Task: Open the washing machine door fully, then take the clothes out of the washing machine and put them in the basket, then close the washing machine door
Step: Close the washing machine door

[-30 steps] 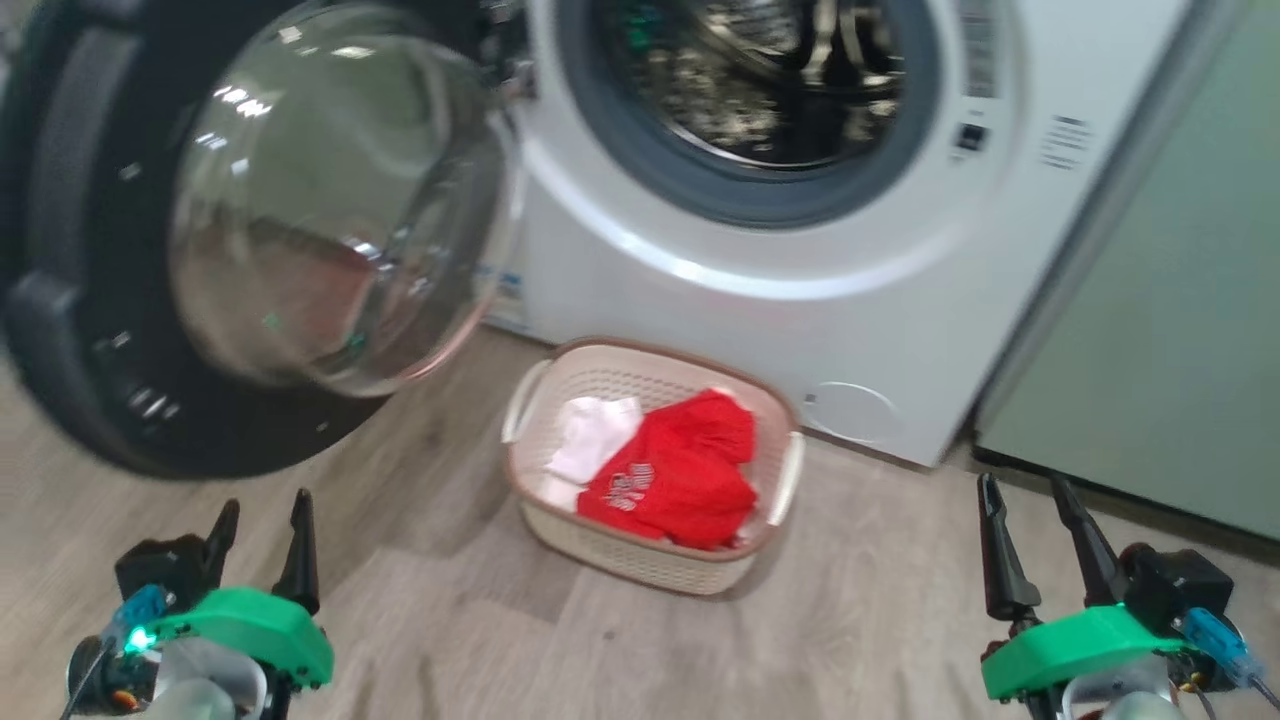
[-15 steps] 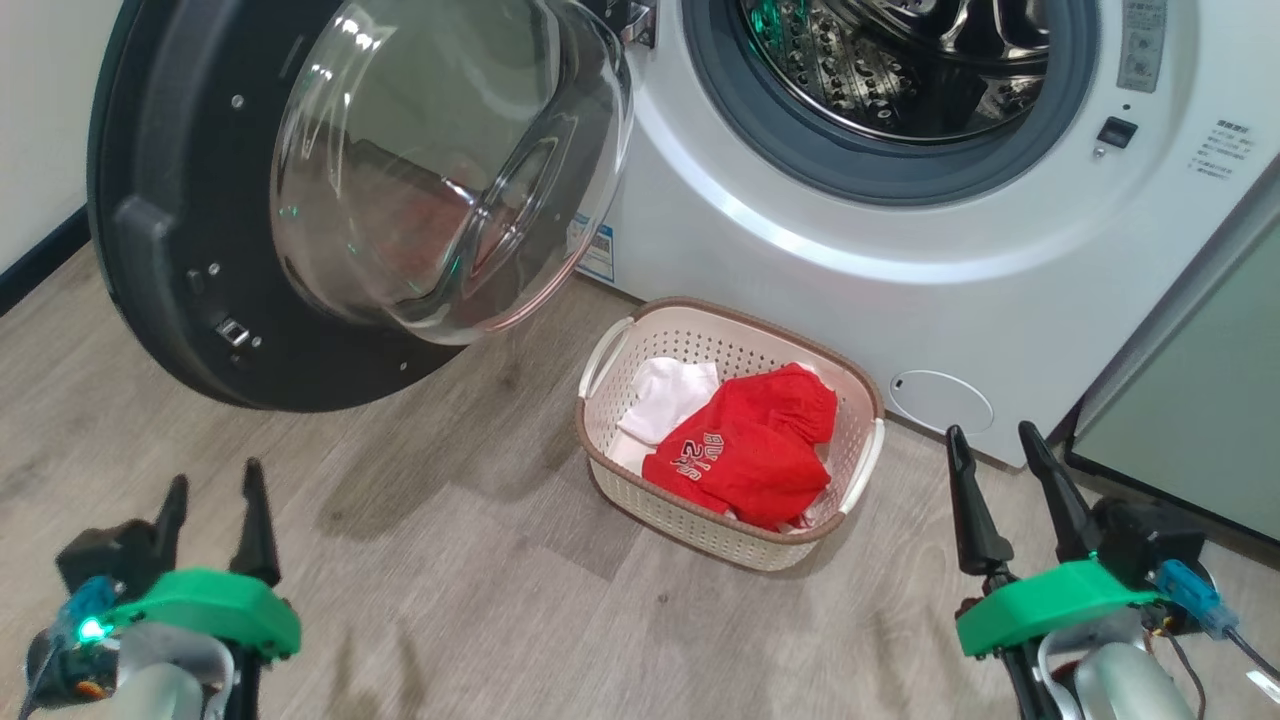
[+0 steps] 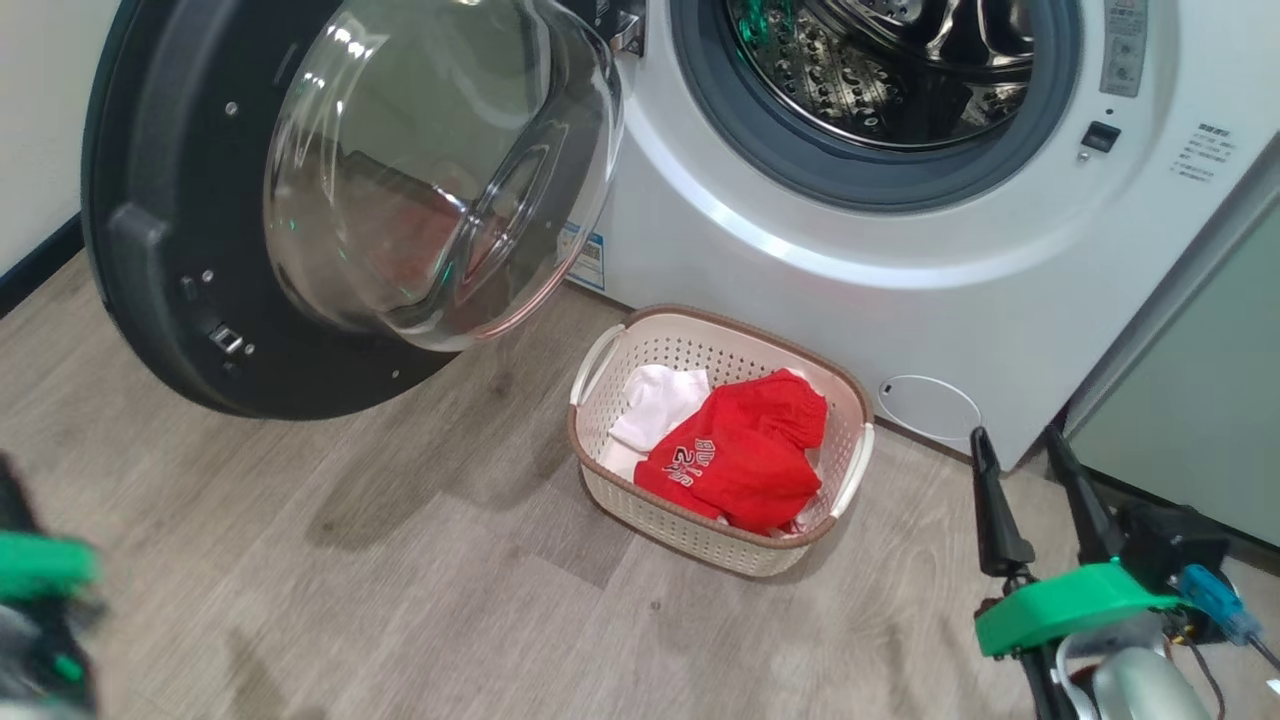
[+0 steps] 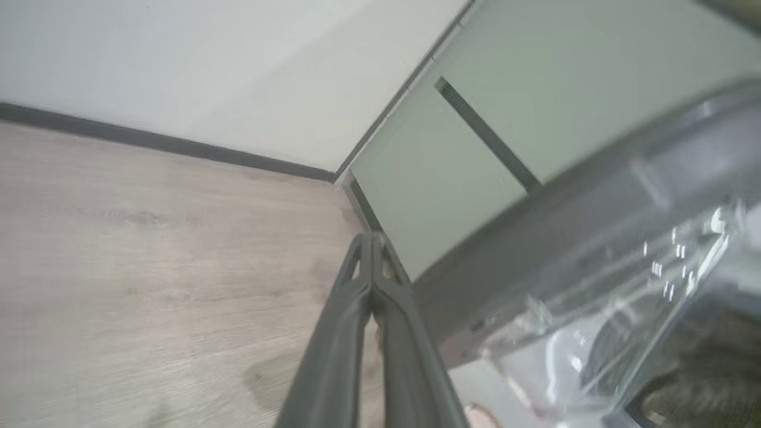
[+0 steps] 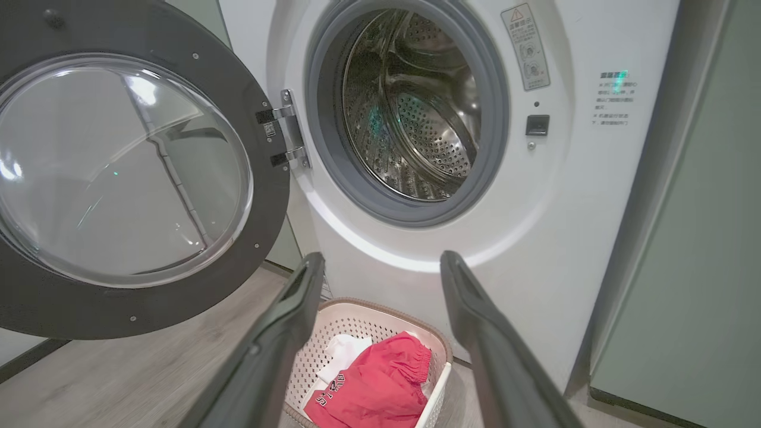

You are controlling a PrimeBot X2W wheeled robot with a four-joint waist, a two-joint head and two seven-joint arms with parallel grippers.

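Head view, looking down: the washing machine door stands swung open in the upper left of the frame, its black rim around a bulging clear window. The white washing machine fills the upper middle and right, its steel drum showing inside the grey gasket. On the wooden floor just below the machine, near the centre of the frame, sits the basket. It holds the clothes: a red jersey with white lettering, and a white garment to its left. A pale green cabinet runs down the right edge. My right claw rises at the lower right, fingers spread and gripping nothing, well apart from the basket. A blurred green wrist cover shows at the lower left edge. Left wrist view, blurred: my left claw rises from the bottom centre with its two fingers pressed together and nothing between them. There is floor on the left, a white wall with dark skirting above, and the cabinet in the upper middle, while the door's dark edge and clear window cross the right side. Right wrist view: my right claw's fingers stand wide apart and empty, rising from the bottom. The open door is on the left and the drum at top centre. The basket sits at the bottom centre, between the two fingers as seen from here, with the red jersey and white garment inside.
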